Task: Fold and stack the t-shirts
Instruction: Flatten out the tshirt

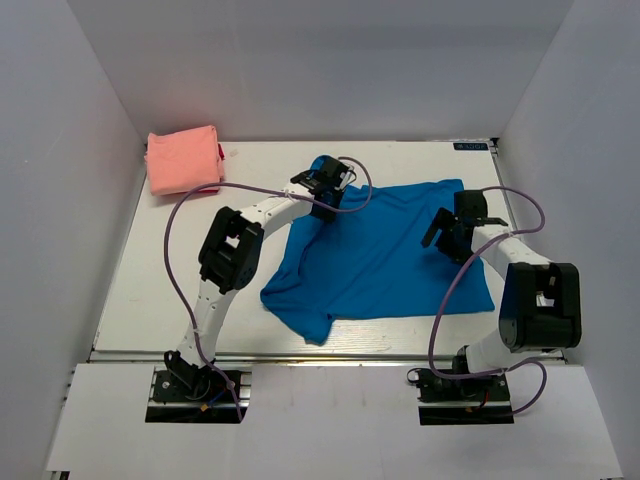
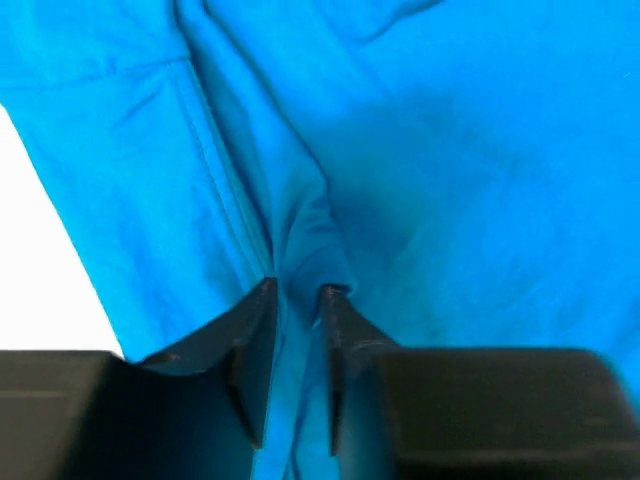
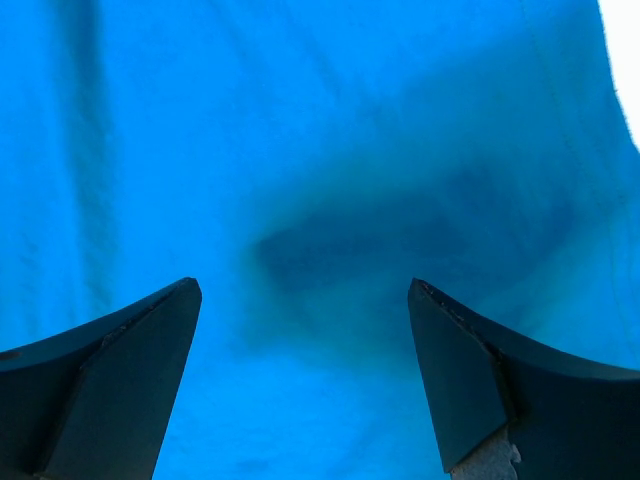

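left hand point(image 2: 298, 292) narrow, pinching blue t-shirt point(image 1: 380, 250) ridge at its upper-left edge | right hand point(image 3: 303, 285) wide, above its right side

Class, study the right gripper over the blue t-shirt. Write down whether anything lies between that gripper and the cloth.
Nothing visible does. The right gripper hangs directly over the blue t-shirt, jaws wide open, with only bare cloth showing beneath and between them.

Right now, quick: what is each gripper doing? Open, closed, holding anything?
Left gripper: closed, pinching a fold of the blue t-shirt.
Right gripper: open, holding nothing, poised over the blue t-shirt.
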Action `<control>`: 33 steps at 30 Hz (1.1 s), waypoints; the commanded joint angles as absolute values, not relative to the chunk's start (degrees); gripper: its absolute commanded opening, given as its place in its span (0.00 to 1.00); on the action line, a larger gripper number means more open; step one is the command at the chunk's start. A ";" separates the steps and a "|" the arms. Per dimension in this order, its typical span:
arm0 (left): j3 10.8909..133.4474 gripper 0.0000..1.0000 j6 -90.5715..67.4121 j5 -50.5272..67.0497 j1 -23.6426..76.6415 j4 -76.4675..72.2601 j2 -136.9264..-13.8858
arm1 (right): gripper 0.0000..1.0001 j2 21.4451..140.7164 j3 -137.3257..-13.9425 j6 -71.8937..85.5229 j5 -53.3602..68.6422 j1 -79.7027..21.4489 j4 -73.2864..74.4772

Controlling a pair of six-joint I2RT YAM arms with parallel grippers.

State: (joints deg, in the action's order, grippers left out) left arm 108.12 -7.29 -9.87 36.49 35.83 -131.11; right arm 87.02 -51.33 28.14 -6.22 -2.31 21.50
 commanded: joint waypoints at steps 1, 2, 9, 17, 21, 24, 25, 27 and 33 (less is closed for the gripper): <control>109.16 0.33 -5.45 -7.40 36.12 33.57 -130.61 | 0.90 87.98 -50.27 28.83 -6.50 -2.28 19.95; 109.16 0.16 -4.93 -6.69 36.12 32.97 -130.61 | 0.90 88.07 -50.19 28.74 -6.68 -2.02 19.95; 104.96 0.00 -7.63 -8.00 34.73 29.81 -129.21 | 0.90 89.73 -49.31 28.91 -7.03 -1.93 20.13; 96.42 0.00 -8.96 -11.17 26.91 22.86 -122.08 | 0.90 90.88 -49.31 28.74 -7.82 -1.32 21.09; 95.80 0.00 -8.96 -9.06 21.64 19.78 -121.55 | 0.90 91.14 -49.48 28.30 -7.65 -1.32 21.18; 96.32 0.00 -8.35 -4.77 18.39 19.25 -122.17 | 0.90 92.28 -49.66 28.04 -8.00 -1.23 21.44; 96.33 0.00 -7.83 -3.96 17.67 18.64 -122.17 | 0.90 92.55 -49.83 28.04 -8.35 -1.23 21.53; 95.71 0.00 -7.82 -2.73 16.35 17.85 -122.17 | 0.90 93.07 -50.27 28.39 -8.87 -1.32 22.23; 94.04 0.00 -7.12 -2.11 11.43 15.82 -121.46 | 0.90 93.16 -50.71 27.86 -9.32 -1.14 22.06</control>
